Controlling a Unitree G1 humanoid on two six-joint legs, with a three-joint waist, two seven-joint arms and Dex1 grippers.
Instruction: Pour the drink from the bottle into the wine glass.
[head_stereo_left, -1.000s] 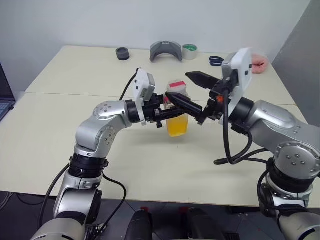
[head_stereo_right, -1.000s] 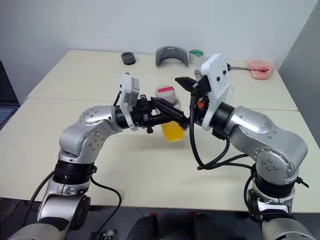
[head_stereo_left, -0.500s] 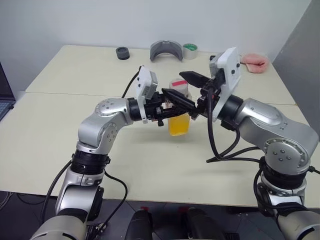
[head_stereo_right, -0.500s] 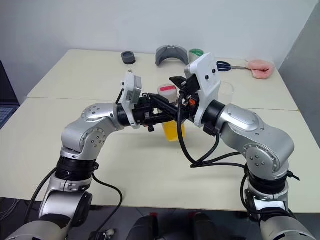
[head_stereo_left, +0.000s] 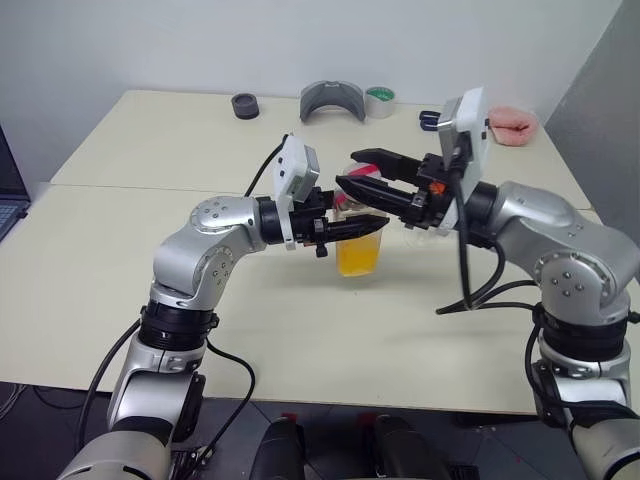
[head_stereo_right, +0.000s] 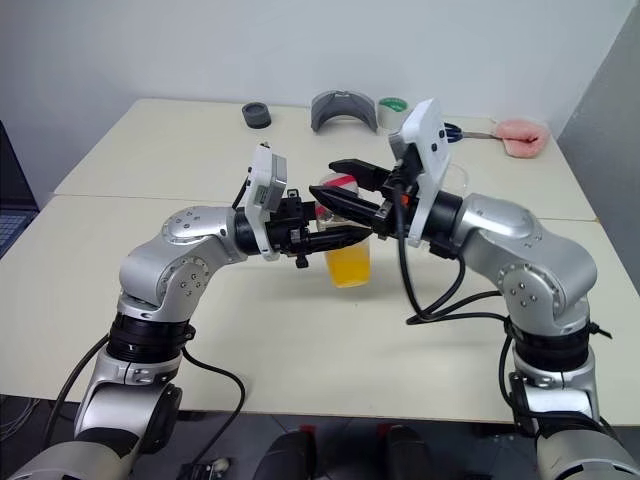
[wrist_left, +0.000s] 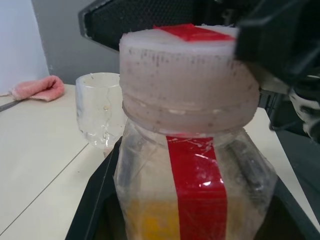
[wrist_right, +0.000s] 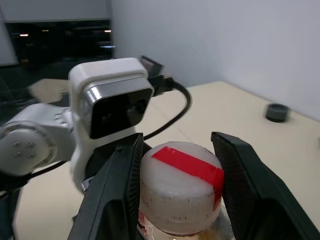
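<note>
The bottle (head_stereo_left: 358, 245) is a small clear one with a red stripe, and it is held up above the table (head_stereo_left: 120, 260). The orange-yellow drink (head_stereo_right: 348, 265) fills its lower half. My left gripper (head_stereo_left: 375, 225) comes in from the left and is shut on the bottle's body. My right gripper (head_stereo_left: 347, 172) reaches in level from the right. Its two fingers (wrist_right: 125, 180) press against both sides of the white cap (wrist_right: 180, 185). The empty wine glass (wrist_left: 100, 107) stands on the table just behind the bottle, partly hidden by my right arm.
Along the table's far edge lie a black round lid (head_stereo_left: 245, 105), a grey curved holder (head_stereo_left: 332, 100), a tape roll (head_stereo_left: 379, 101), scissors (head_stereo_left: 430, 120) and a pink cloth (head_stereo_left: 512, 122). A laptop corner (head_stereo_left: 8, 200) shows at the left edge.
My right gripper has turned to lie level over the bottle, and its fingers have narrowed from wide open onto the cap. The left gripper and the bottle have stayed put.
</note>
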